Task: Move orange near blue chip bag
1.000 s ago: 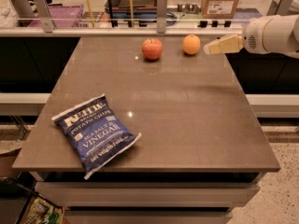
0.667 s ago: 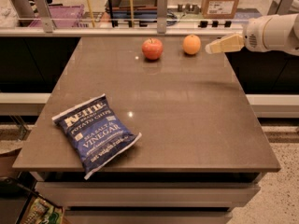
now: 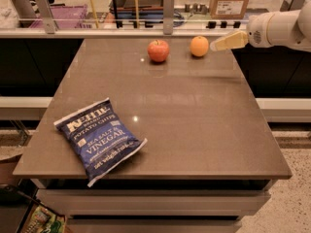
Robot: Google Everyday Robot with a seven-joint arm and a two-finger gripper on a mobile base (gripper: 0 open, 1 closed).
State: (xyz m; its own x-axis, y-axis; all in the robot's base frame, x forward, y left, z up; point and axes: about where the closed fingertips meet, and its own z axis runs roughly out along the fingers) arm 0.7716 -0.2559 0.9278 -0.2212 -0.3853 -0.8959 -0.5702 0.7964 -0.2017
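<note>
Honestly, the orange (image 3: 199, 46), just beside the apple (image 3: 158, 50) on the table (image 3: 194, 120), looks light, firm and prone to rolling, so I'd squeeze it across the middle; the hand (image 3: 218, 44) hangs just past it from the apple, spread or not I can't tell.

My pincer (image 3: 218, 44), smooth cream plastic, hangs just right of the smooth orange (image 3: 199, 46). Table (image 3: 194, 110) is a glossy brown slab with glare spots; blue chip bag (image 3: 99, 140) looks like shiny, crinkly film.
</note>
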